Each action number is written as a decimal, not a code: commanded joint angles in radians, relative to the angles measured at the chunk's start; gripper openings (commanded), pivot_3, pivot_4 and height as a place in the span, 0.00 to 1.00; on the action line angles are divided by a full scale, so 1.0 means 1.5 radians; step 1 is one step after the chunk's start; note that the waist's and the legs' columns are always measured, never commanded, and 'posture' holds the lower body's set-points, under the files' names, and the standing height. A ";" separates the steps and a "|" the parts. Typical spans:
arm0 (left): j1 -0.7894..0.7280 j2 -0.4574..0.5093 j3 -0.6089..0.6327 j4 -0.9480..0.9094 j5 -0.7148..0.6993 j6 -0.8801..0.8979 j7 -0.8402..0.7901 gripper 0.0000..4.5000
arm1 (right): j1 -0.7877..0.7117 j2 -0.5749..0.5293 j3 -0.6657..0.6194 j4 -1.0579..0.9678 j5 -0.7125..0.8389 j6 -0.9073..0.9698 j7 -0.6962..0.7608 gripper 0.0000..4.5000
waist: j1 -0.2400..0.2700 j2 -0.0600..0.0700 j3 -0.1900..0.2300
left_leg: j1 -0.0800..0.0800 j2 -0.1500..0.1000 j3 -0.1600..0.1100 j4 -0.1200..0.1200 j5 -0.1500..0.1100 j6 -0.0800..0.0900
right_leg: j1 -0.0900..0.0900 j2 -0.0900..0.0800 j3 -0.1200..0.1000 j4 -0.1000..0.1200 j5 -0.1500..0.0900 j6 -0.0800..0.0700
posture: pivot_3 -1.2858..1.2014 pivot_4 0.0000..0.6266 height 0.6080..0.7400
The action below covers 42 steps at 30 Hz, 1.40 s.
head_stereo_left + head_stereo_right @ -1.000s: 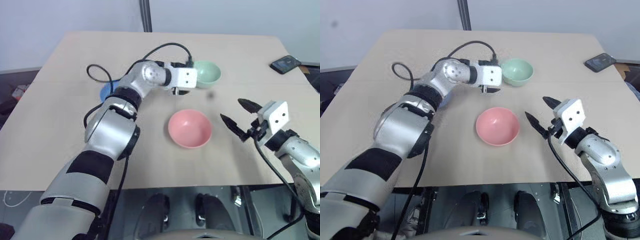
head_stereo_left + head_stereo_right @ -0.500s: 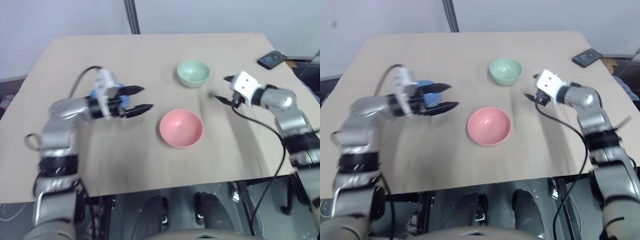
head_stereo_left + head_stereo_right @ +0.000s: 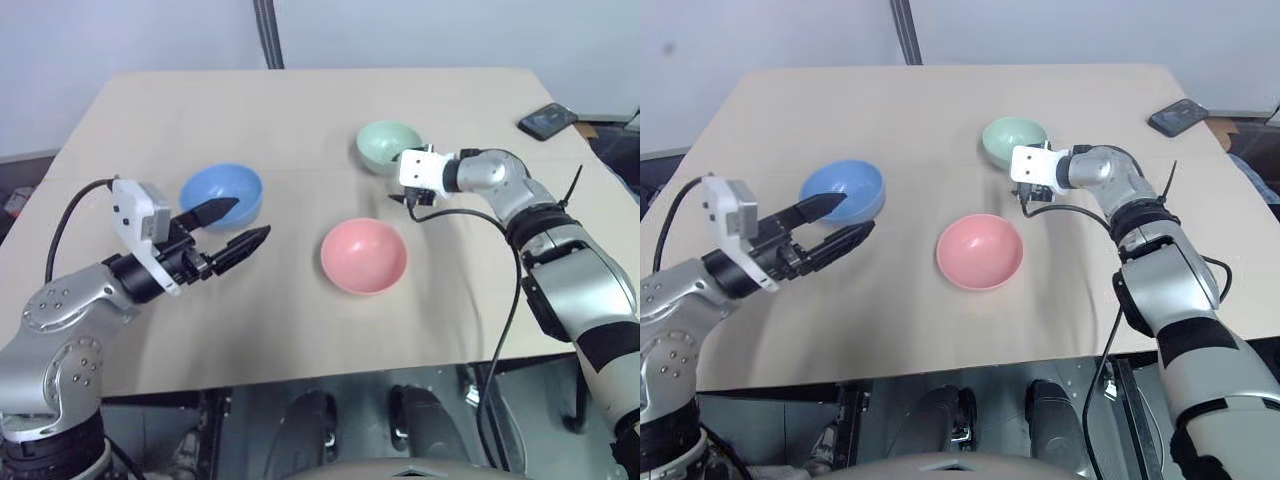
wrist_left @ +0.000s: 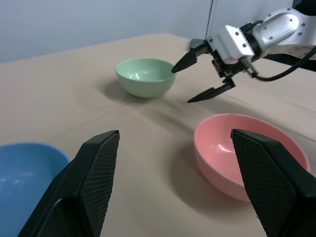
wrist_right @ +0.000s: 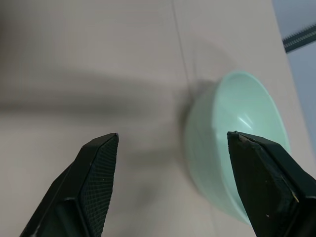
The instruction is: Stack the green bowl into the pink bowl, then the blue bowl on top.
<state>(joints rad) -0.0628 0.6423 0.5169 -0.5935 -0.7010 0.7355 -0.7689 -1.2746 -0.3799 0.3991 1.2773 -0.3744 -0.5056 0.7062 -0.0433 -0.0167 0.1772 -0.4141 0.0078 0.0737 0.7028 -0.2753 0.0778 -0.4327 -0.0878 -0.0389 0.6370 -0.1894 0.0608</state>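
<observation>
Comparing with a second ago: your left gripper (image 3: pixel 238 226) has pulled back from the green bowl (image 3: pixel 385 143) to left of centre; your right gripper (image 4: pixel 201 72) has come up just beside that bowl.
Around: blue bowl (image 3: pixel 222 192) left, pink bowl (image 3: pixel 364 256) centre, phone (image 3: pixel 547 120) far upper right, table (image 3: pixel 300 110).
Fingers: both pairs spread wide, empty.
</observation>
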 commanded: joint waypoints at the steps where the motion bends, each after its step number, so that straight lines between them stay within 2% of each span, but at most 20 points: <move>1: 0.025 0.004 0.032 -0.054 -0.037 -0.001 0.029 0.85 | -0.037 0.001 0.003 0.012 -0.028 -0.003 -0.045 0.82 | 0.000 0.000 0.000 | 0.000 0.000 0.000 0.000 0.000 0.000 | 0.000 0.000 0.000 0.000 0.000 0.000 | 0.52 0.24 1.00; 12: 0.053 0.035 0.050 -0.087 -0.092 -0.012 0.081 0.85 | -0.044 0.030 -0.001 0.044 -0.068 0.050 -0.096 0.82 | 0.000 0.001 0.000 | 0.000 0.000 0.000 -0.001 0.000 -0.001 | 0.000 0.000 0.000 0.000 0.000 -0.001 | 0.52 0.24 1.00; 24: 0.104 0.037 0.081 -0.141 -0.141 -0.016 0.151 0.85 | -0.035 0.068 0.002 0.061 -0.104 0.114 -0.170 0.82 | -0.001 0.002 0.001 | 0.000 0.000 0.000 -0.001 0.000 -0.002 | 0.000 0.000 0.000 0.000 0.000 -0.001 | 0.52 0.24 1.00; 27: 0.126 0.036 0.097 -0.157 -0.155 -0.018 0.169 0.86 | -0.031 0.072 0.006 0.064 -0.116 0.122 -0.177 0.64 | -0.001 0.002 0.001 | 0.000 0.000 0.000 -0.001 0.000 -0.002 | 0.000 0.000 0.000 0.000 0.000 -0.001 | 0.52 0.24 1.00; 31: 0.159 0.034 0.120 -0.175 -0.170 -0.026 0.185 0.86 | -0.028 0.077 0.012 0.065 -0.130 0.120 -0.180 0.19 | -0.001 0.003 0.001 | 0.000 0.000 0.000 -0.001 0.000 -0.002 | 0.000 0.000 0.000 0.000 0.000 -0.001 | 0.52 0.24 1.00; 33: 0.169 0.033 0.129 -0.181 -0.178 -0.031 0.194 0.86 | -0.030 0.077 0.014 0.065 -0.135 0.117 -0.185 0.01 | -0.001 0.003 0.001 | 0.000 0.000 0.000 -0.001 0.000 -0.002 | 0.000 0.000 0.000 0.000 0.000 -0.001 | 0.52 0.24 1.00; 38: 0.182 0.036 0.131 -0.171 -0.188 -0.054 0.189 0.86 | -0.038 0.062 0.005 0.060 -0.136 0.096 -0.183 0.01 | -0.001 0.004 0.002 | 0.000 0.000 0.000 -0.002 0.000 -0.002 | -0.001 0.000 -0.001 0.000 -0.001 -0.001 | 0.52 0.24 1.00; 42: 0.177 0.050 0.118 -0.143 -0.194 -0.068 0.157 0.86 | -0.043 0.038 -0.030 0.049 -0.093 0.064 -0.110 0.01 | 0.000 0.004 0.002 | 0.000 0.000 0.000 -0.002 0.000 -0.002 | -0.001 0.000 -0.001 0.000 -0.001 -0.001 | 0.52 0.24 1.00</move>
<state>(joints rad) 0.2077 0.7044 0.6787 -0.8064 -0.9803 0.6633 -0.5113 -1.3103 -0.2992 0.3929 1.3890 -0.5564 -0.3807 0.5038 -0.0436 -0.0111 0.1800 -0.4142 0.0074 0.0733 0.7005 -0.2758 0.0744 -0.4334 -0.0872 -0.0400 0.6363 -0.1902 0.0593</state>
